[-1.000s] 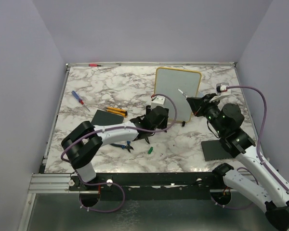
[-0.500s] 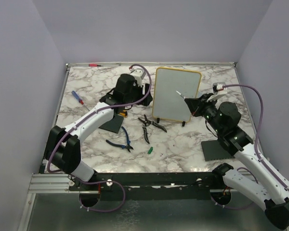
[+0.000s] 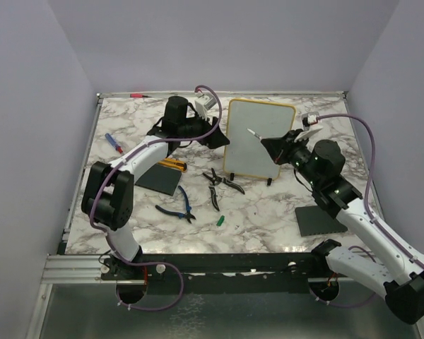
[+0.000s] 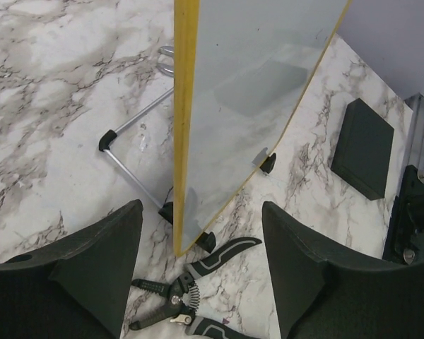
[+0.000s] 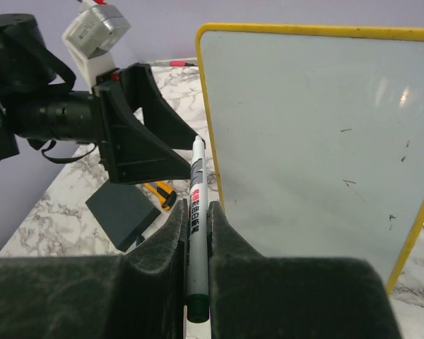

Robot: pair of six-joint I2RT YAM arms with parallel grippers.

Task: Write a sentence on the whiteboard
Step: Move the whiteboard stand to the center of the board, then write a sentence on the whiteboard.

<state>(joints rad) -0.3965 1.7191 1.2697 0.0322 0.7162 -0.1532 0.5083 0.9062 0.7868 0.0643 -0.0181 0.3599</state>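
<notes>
The right gripper [image 5: 196,212] is clamped on a white marker [image 5: 196,176], its tip in front of the upright whiteboard [image 5: 311,127]. The left gripper [image 4: 198,215] gapes open, one jaw either side of the board's yellow left edge and clear of it. The board stands on the marble table [image 3: 268,212], toward the back.

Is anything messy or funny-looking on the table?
A little. A small green piece, maybe a marker cap, lies loose on the table, with black pliers and blue pliers scattered nearby. The whiteboard stands upright, bare except for a few tiny dark specks.
</notes>
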